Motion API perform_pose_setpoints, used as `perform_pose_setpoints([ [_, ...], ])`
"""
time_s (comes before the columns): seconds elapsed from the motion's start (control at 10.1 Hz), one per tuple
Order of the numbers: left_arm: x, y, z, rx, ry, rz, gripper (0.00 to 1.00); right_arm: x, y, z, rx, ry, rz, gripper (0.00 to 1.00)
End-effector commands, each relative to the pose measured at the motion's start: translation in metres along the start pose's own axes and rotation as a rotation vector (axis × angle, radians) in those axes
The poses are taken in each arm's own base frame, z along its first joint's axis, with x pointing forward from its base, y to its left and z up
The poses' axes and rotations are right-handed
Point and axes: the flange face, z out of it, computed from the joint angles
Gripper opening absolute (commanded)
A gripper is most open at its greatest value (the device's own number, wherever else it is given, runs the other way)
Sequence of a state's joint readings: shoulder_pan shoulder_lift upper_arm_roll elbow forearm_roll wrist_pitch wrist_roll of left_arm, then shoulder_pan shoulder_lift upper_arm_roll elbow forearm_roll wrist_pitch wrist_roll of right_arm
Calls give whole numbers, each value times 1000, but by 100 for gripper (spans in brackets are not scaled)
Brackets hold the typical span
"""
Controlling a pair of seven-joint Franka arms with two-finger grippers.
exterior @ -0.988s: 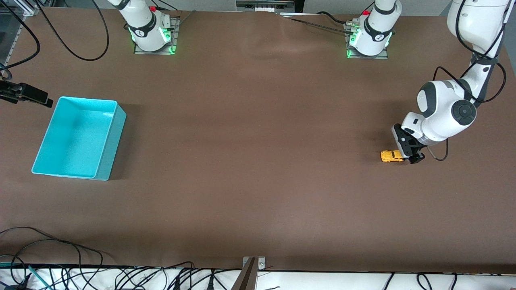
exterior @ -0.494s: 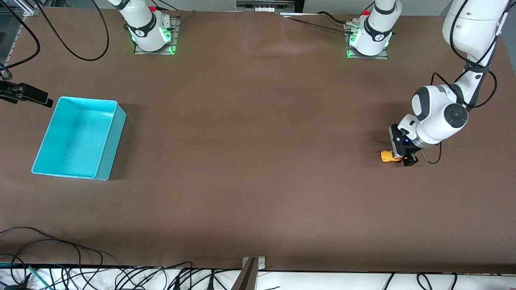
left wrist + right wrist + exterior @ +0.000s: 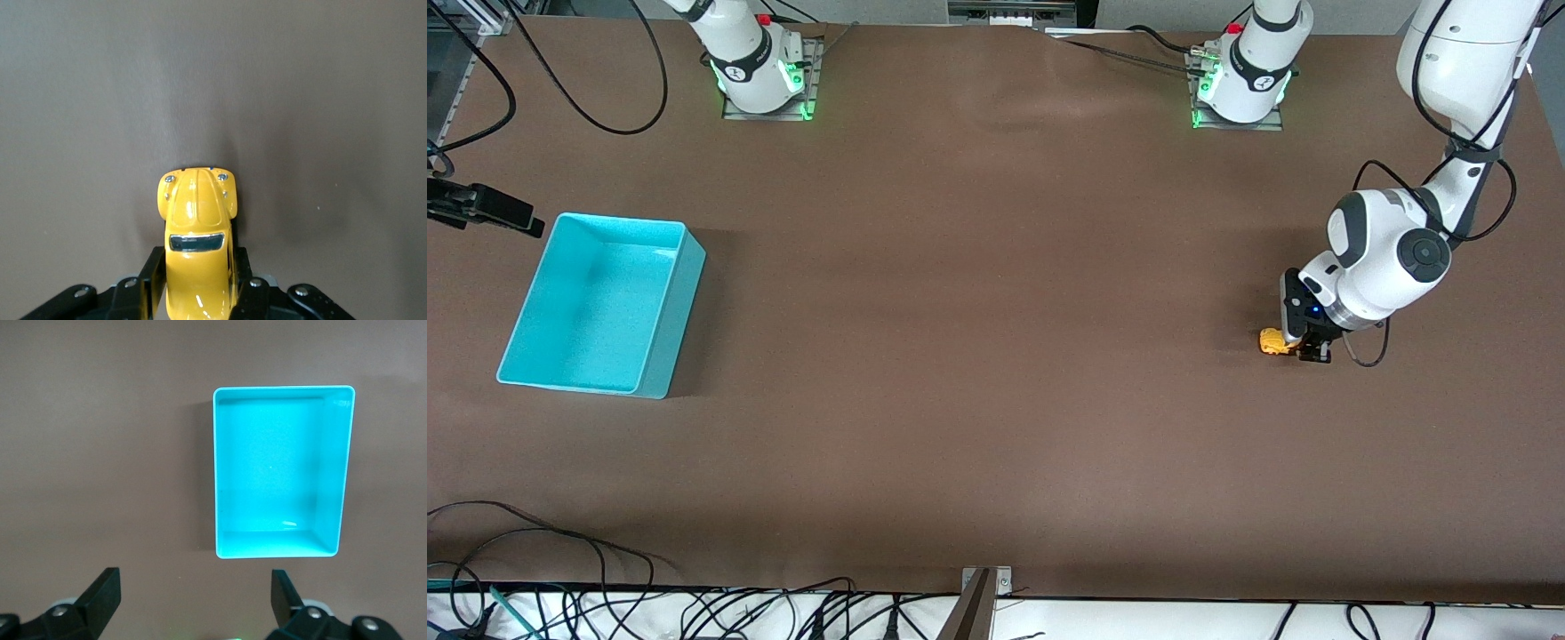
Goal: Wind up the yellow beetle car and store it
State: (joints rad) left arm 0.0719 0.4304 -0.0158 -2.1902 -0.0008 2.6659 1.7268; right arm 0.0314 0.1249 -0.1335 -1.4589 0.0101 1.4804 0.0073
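Left gripper (image 3: pixel 1303 345), at the front view's right edge, has its 2 fingers closed on the car (image 3: pixel 197 247) resting on the table (image 3: pixel 996 356); drag backward level to wind; right gripper (image 3: pixel 193 600) waits open above the bin (image 3: pixel 332 473).

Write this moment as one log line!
left gripper: shut on small yellow beetle toy car | right gripper: open, waiting above empty turquoise plastic bin

Glossy painted shell on the yellow beetle car (image 3: pixel 197 230), matt brown bench (image 3: pixel 996 356) beneath, smooth turquoise plastic bin (image 3: pixel 671 329).
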Motion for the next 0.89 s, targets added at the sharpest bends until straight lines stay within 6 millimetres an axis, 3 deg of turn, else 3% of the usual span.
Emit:
perform_pose_setpoints([
  [0.0, 7, -2, -14, 2, -2, 30, 0, 0, 0, -3, 19, 1, -7, 100],
  [0.59, 4, 6, 17, -45, 5, 35, 0, 0, 0, -2, 19, 1, -7, 100],
  [0.79, -15, 13, 27, -62, 6, 82, 0, 0, -1, -2, 18, -1, -9, 100],
])
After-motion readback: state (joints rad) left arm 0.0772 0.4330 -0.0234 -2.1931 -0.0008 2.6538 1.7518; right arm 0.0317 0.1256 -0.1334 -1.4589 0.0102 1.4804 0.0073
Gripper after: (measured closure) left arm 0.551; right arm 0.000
